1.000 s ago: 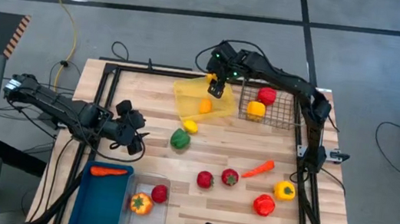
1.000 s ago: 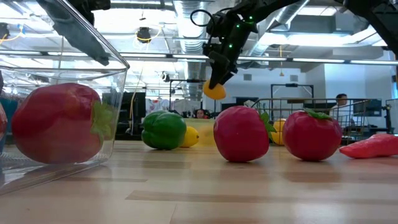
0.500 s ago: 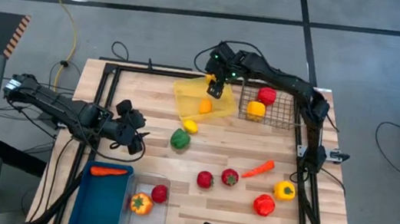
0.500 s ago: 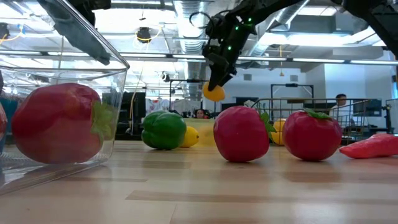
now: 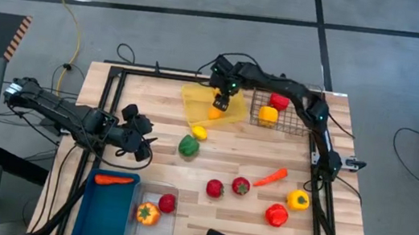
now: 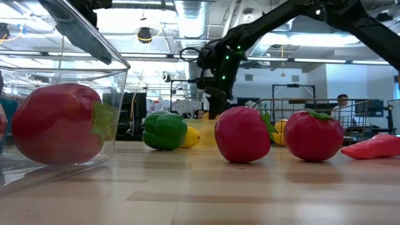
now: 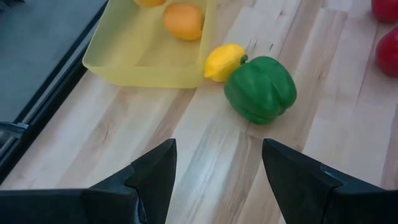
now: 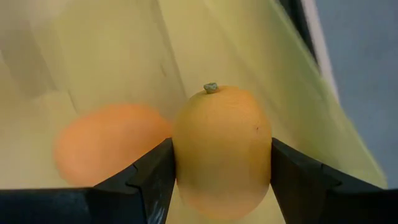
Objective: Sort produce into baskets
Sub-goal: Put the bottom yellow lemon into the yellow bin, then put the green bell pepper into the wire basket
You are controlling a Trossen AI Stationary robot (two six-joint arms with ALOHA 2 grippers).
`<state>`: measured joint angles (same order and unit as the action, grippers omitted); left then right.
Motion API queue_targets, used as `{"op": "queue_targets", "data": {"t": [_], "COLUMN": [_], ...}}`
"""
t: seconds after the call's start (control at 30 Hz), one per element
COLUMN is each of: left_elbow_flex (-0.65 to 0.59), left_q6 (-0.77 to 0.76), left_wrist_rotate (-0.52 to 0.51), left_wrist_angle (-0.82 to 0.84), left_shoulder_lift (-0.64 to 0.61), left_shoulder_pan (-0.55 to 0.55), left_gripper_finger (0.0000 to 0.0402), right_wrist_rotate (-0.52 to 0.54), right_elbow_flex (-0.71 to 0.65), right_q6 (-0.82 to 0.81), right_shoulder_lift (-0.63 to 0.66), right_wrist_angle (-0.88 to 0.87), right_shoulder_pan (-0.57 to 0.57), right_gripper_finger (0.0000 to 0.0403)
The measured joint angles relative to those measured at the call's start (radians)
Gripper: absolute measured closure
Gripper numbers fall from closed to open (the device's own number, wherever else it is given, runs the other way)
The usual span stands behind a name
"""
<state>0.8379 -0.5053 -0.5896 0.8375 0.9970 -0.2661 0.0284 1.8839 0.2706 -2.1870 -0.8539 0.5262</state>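
A yellow-orange round fruit is clamped by the right gripper (image 5: pixel 222 101) over the yellow tray (image 5: pixel 195 99); beside the tray, the left gripper (image 7: pixel 217 180) is parted, empty.

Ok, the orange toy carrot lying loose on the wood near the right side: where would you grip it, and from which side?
Judging by shape, the orange toy carrot is best gripped across its thicker end from straight above, jaws square to its length. It lies flat and slanted on the wooden table, apart from the red tomato and yellow pepper.
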Motion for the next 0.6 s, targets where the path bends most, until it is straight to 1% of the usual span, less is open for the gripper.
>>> {"op": "queue_targets", "data": {"t": [0.13, 0.23, 0.47, 0.6], "left_elbow_flex": [0.0, 0.0, 0.0, 0.0], "left_q6": [-0.007, -0.008, -0.011, -0.031], "left_wrist_rotate": [0.006, 0.006, 0.004, 0.001], "left_wrist_angle": [0.0, 0.0, 0.001, 0.0], "left_shoulder_lift": [0.0, 0.0, 0.0, 0.0], "left_shoulder_pan": [0.0, 0.0, 0.0, 0.001], "left_gripper_finger": [0.0176, 0.0176, 0.0176, 0.0176], "right_wrist_rotate": [-0.001, -0.002, -0.002, -0.002], "right_elbow_flex": [0.0, 0.002, 0.002, 0.002], "right_q6": [0.0, 0.0, 0.0, 0.0], "right_shoulder_lift": [-0.013, -0.011, -0.011, -0.001], "right_wrist_angle": [-0.008, -0.002, -0.005, -0.023], "right_shoulder_pan": [0.0, 0.0, 0.0, -0.001], "right_gripper_finger": [0.0145, 0.0131, 0.0056, 0.0027]}}
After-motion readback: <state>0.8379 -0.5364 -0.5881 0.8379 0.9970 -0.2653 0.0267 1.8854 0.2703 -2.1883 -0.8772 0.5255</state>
